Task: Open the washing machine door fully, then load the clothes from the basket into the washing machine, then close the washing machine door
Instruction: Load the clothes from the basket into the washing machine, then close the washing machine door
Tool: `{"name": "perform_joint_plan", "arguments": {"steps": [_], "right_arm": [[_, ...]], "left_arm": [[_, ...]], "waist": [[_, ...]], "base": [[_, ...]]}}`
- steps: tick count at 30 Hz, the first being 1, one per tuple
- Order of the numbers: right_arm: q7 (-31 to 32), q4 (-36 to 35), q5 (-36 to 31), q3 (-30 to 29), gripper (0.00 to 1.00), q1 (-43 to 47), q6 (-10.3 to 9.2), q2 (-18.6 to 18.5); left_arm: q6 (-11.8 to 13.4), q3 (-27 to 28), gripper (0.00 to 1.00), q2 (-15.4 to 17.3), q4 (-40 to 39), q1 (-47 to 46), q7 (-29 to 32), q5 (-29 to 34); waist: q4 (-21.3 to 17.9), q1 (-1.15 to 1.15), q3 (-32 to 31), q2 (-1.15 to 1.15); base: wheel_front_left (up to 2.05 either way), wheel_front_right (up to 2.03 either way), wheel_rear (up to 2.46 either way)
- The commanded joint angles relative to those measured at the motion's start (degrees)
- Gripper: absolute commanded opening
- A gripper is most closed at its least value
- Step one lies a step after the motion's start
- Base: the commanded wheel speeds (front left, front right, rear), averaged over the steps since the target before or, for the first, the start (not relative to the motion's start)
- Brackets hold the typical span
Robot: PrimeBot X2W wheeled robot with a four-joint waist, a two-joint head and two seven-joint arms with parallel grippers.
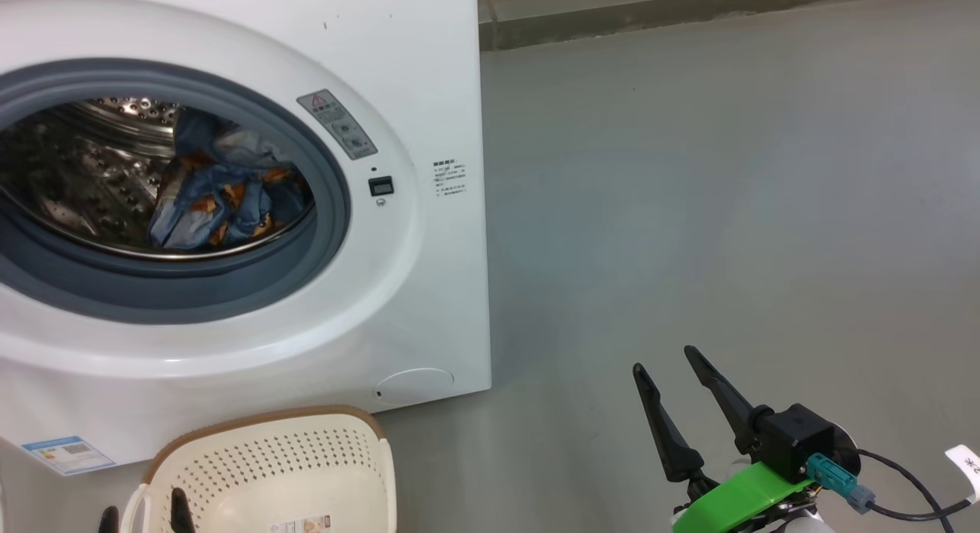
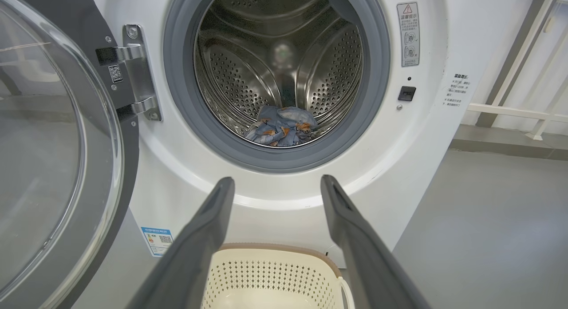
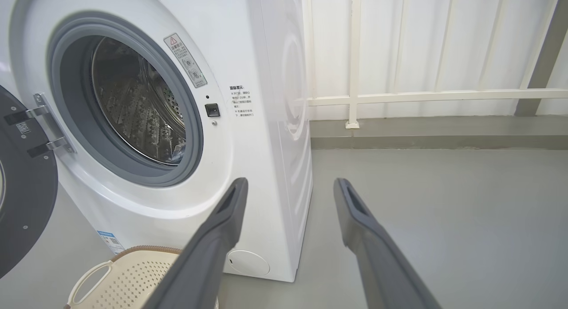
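Crumpled blue clothes (image 2: 282,131) in perforated steel drum (image 2: 230,78); rounded cream basket (image 2: 270,273) below; both jaws spread wide.

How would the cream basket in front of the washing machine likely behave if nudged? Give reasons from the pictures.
Probably light: the basket has perforated plastic walls and its bottom looks bare. It would likely slide easily on the smooth grey floor. A push high at its rim might tip it instead.
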Motion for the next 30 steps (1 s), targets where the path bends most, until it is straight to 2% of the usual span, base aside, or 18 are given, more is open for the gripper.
{"name": "perform_joint_plan", "arguments": {"steps": [1, 15, 30], "right_arm": [[-0.3, -1.5, -0.1, 1.0, 1.00, -0.7, 0.35, 0.5], [-0.3, -1.7, -0.3, 0.5, 1.00, 0.2, 0.35, 0.6], [-0.3, -2.3, -0.3, -0.5, 1.00, 1.3, 0.35, 0.6]], "left_arm": [[0.8, 1.5, 1.00, 0.8, -2.0, -0.3, -0.3, 0.8], [1.4, 0.7, 1.00, 0.8, -2.1, 1.5, -0.3, 1.4], [0.9, 0.3, 1.00, 0.8, -2.1, 2.9, -0.3, 2.2]], "waist": [[-0.3, 0.00, -0.5, 0.00], [0.0, 0.00, -1.9, 0.00], [0.5, 0.00, -2.5, 0.00]], "base": [[0.00, 0.00, 0.00], [0.00, 0.00, 0.00], [0.00, 0.00, 0.00]]}}
